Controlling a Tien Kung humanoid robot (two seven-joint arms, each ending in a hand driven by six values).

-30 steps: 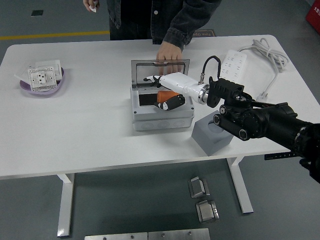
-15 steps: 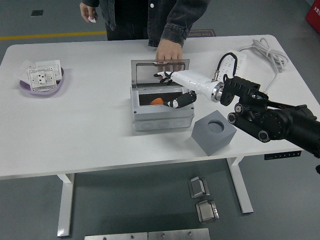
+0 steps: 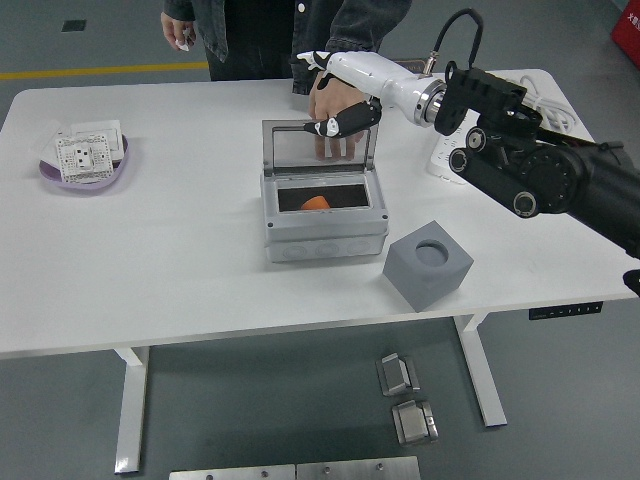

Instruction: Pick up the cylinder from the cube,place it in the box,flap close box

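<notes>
Cylinder [image 3: 315, 203]: orange, rigid, light, in box [image 3: 325, 235], centre frame. Lid [image 3: 320, 148]: stiff, hinged; take top edge. Right hand [image 3: 335, 95]: fingers loosely spread, empty.

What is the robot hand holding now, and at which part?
Nothing. The right hand is empty, fingers relaxed above the lid of the box. The orange cylinder lies inside. A person's hand is behind the lid.
</notes>
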